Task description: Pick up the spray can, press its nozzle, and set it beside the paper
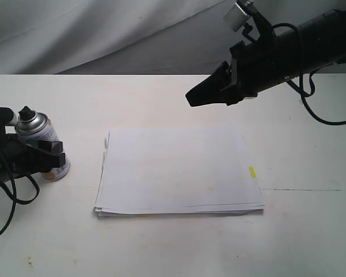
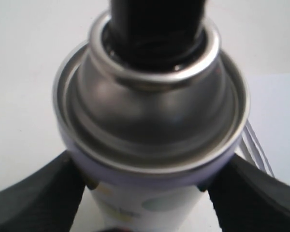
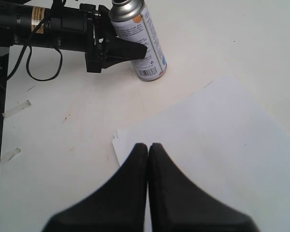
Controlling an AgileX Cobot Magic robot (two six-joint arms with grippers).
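The spray can stands upright on the white table at the far left, its black nozzle on top. My left gripper is shut on the can's body; in the left wrist view the black fingers press both sides below the domed silver shoulder, with the nozzle above. The paper, a white stack with a yellow tab, lies in the middle, right of the can. My right gripper hangs shut and empty in the air above the paper's far edge. The right wrist view shows the can and paper.
Grey cloth hangs behind the table. The left arm's black cable loops on the table near the front left. A thin dark line marks the table right of the paper.
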